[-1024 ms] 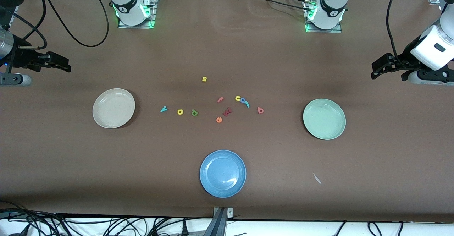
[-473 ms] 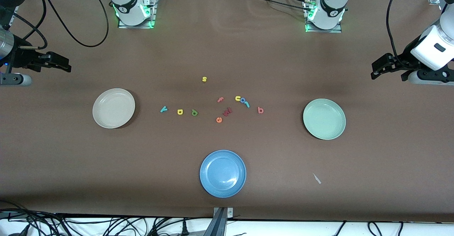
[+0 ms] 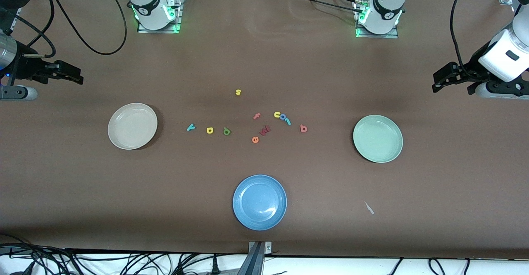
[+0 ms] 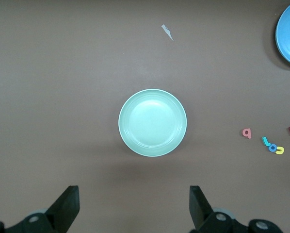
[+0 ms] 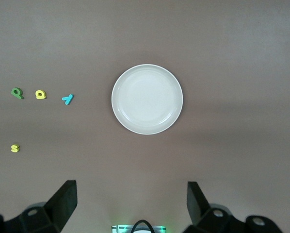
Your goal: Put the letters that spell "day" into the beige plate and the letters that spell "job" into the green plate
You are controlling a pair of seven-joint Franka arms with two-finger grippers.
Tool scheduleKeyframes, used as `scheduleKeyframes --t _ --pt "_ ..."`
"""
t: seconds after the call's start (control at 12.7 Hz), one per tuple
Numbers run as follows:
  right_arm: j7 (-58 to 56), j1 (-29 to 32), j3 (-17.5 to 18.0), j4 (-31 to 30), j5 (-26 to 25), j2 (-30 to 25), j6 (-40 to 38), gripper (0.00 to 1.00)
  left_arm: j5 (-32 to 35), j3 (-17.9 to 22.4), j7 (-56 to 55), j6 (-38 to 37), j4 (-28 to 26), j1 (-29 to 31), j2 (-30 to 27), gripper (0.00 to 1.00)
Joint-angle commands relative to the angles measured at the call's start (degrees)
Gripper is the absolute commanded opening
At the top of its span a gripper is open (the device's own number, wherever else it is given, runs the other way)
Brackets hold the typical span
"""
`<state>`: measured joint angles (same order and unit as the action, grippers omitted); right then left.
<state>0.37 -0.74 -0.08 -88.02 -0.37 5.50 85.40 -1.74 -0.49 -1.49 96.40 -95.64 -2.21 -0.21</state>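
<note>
Nothing has moved in the last second: my left gripper (image 4: pixel 131 208) hangs wide open and empty near the green plate (image 4: pixel 153 122), my right gripper (image 5: pixel 130 206) likewise near the beige plate (image 5: pixel 147 99), and all the letters, y (image 3: pixel 190 127) to b (image 3: pixel 303 128), lie on the worktop (image 3: pixel 264 60) between the plates, so sorting has not begun.

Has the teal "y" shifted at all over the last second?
No. The teal "y" lies on the table where it did, between the beige plate and the yellow letter.

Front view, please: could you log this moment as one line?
stage: not begun | round beige plate: empty | round mint-green plate: empty | left claw: open, waiting | right claw: open, waiting
</note>
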Motion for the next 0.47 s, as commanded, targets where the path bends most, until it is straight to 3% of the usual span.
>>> scheduleKeyframes --t 0.0,0.39 --pt "0.8 0.0 0.3 0.7 -0.3 0.0 0.1 1.0 1.6 -0.4 1.1 0.4 -0.7 0.2 -1.0 1.0" --pt "0.6 0.0 0.3 0.8 -0.2 0.0 1.3 1.0 1.6 -0.4 1.1 0.4 -0.7 0.2 -1.0 1.0"
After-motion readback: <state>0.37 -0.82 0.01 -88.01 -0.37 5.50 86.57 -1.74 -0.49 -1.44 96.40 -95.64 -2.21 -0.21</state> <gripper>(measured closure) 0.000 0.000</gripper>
